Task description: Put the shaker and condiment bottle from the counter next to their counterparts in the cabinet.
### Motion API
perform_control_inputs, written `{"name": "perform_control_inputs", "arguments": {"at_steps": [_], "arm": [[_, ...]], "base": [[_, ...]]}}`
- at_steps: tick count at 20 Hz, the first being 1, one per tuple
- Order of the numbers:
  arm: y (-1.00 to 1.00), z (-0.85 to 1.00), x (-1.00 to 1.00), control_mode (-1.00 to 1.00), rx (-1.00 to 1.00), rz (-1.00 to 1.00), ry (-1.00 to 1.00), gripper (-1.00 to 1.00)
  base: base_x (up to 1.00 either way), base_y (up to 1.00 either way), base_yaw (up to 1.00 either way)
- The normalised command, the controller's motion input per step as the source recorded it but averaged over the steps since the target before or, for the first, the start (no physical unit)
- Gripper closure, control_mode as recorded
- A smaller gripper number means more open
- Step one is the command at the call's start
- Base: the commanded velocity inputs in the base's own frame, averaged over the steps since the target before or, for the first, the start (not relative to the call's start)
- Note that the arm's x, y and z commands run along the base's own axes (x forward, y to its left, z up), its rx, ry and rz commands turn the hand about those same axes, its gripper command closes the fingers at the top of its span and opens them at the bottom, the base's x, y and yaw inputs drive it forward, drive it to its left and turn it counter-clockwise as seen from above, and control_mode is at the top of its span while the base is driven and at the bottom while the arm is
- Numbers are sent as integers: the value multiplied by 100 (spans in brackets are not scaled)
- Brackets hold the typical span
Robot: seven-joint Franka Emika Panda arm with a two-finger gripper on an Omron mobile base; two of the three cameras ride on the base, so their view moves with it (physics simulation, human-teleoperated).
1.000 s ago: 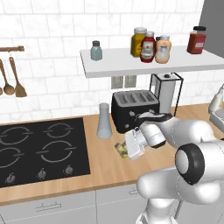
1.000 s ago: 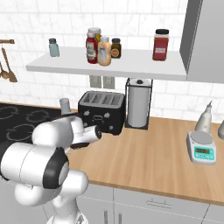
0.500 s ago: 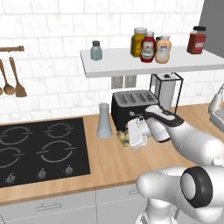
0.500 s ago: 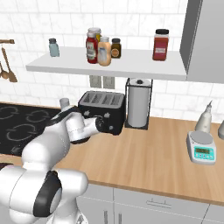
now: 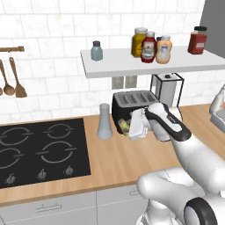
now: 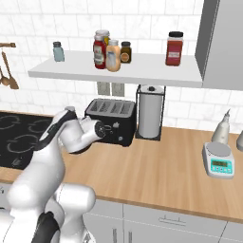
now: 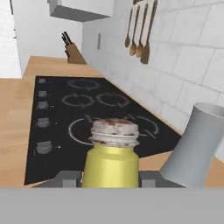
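- I am holding the shaker (image 7: 111, 162) in my gripper (image 5: 128, 127). In the hand view the yellow body is sitting right between the two finger tips, with the grey cap pointing away from the hand, so I think the fingers are squeezed onto it.
- In the left base view the shaker is a small yellow bit poking out of the hand, just in front of the black toaster (image 5: 132, 104) and above the counter (image 5: 118, 162). It is so small there that I cannot be sure it is off the wood.
- The shaker is lying along the same line as the gripper, cap first, tipped toward the hob (image 5: 37, 151).
- The grey cone-shaped vase (image 5: 104, 121) is standing close beside it.
- The cabinet (image 5: 154, 61) is up above the hand. The pale blue shaker (image 5: 96, 51) is standing at its left end, so my next move should be going up and a bit to the left.
- The orange condiment bottle (image 5: 164, 50) is already standing on the shelf, touching the red bottle (image 5: 149, 48).
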Motion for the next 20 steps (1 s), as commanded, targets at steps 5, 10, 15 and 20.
{"name": "perform_control_inputs", "arguments": {"at_steps": [5, 10, 15, 20], "arm": [[0, 47, 0, -100, 0, -20, -14, 100], [0, 41, -4, -100, 0, -17, -16, 100], [0, 48, -7, -100, 0, -13, -17, 100], [0, 38, 0, -100, 2, -9, -9, 100]], "base": [[0, 0, 0], [0, 0, 0], [0, 0, 0], [0, 0, 0]]}}
